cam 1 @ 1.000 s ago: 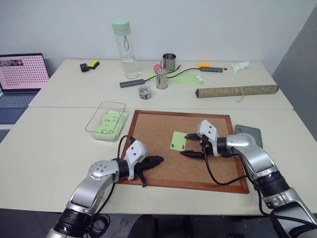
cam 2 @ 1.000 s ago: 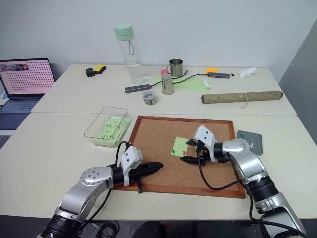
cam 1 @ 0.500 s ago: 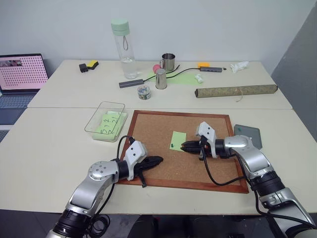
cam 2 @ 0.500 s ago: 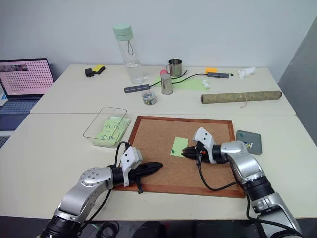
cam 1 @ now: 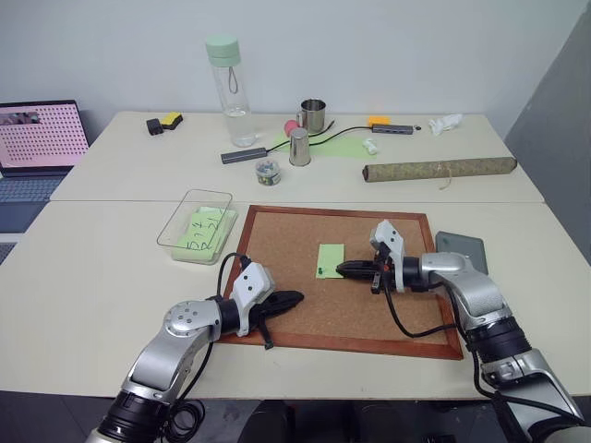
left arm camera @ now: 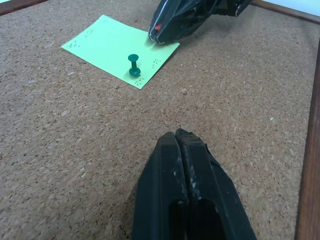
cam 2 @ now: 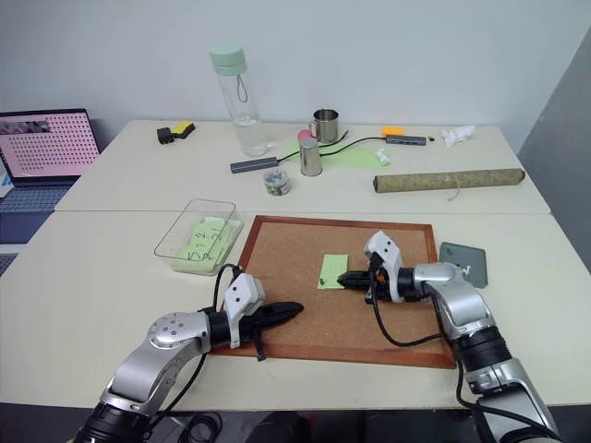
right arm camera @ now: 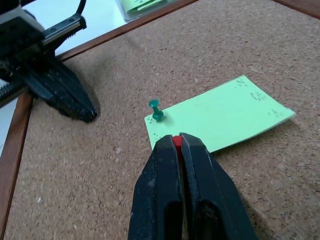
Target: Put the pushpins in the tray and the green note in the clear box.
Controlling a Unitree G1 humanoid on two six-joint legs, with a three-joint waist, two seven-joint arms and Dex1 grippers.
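Note:
The green note (cam 1: 330, 259) lies flat on the cork board (cam 1: 305, 314). A green pushpin (right arm camera: 156, 111) stands in its near-left corner. My right gripper (cam 1: 340, 269) is at the note's right edge, shut on the red pushpin (right arm camera: 176, 141), whose head shows between the fingertips. My left gripper (cam 1: 297, 298) is shut and empty, low over the board's front left, apart from the note. The grey tray (cam 1: 460, 249) sits just right of the board. The clear box (cam 1: 205, 193), holding written green notes, stands left of the board.
The board has a raised wooden frame (cam 1: 342, 341). On the far table stand a water bottle (cam 1: 229, 90), two metal cups (cam 1: 301, 146), a small jar (cam 1: 269, 171) and a rolled mat (cam 1: 440, 169). A laptop (cam 1: 42, 138) is at far left.
My right gripper's fingers, open around the red pushpin a second ago, have shut on it and the wrist has rolled a little. The left arm stays still.

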